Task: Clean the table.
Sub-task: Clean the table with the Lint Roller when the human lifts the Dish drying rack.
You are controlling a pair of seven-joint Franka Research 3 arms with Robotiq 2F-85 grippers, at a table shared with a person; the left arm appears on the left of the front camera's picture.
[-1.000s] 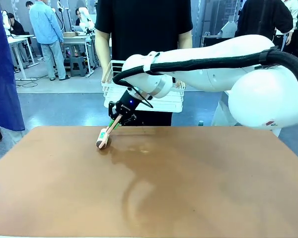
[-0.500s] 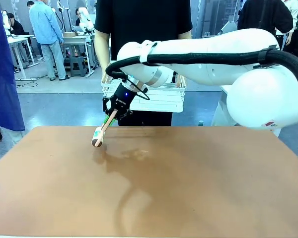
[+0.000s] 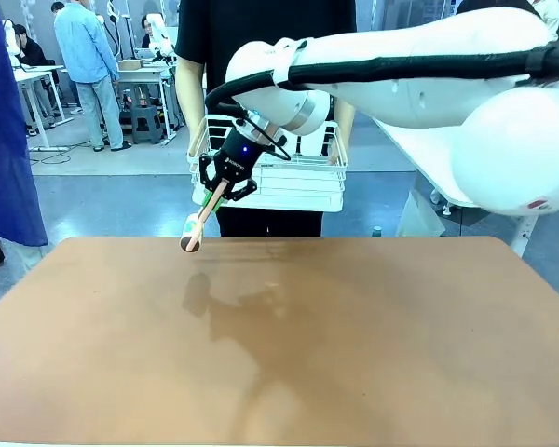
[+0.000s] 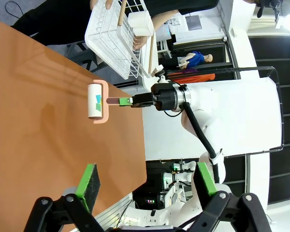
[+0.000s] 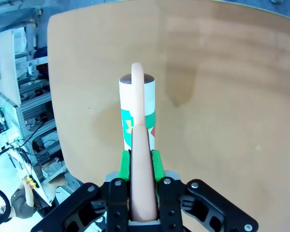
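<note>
- My right tool (image 5: pixel 140 162) was clenched on the pink handle of a lint roller (image 5: pixel 137 108), green pads pressed against both sides of the handle and the roller head pointing away from me.
- The roller hung above the counter (image 3: pixel 354 354) at its far edge, left of the middle. It was not touching the top, and its shadow lay apart from it on the brown surface.
- My left tool (image 4: pixel 146 180) was released, jaws spread wide with nothing between them, hovering at the near left side of the counter.
- Just past the counter's far edge a person (image 3: pixel 261 47) held a white wire basket (image 3: pixel 298 186), close behind the roller.
- The counter top looked bare: I could make out no crumbs, spills or loose things on it, though fine dust would be too small to tell.
- I judged the rolling largely done. What seemed left was to hand the roller off, probably into the basket, and draw my arm back off the counter.
</note>
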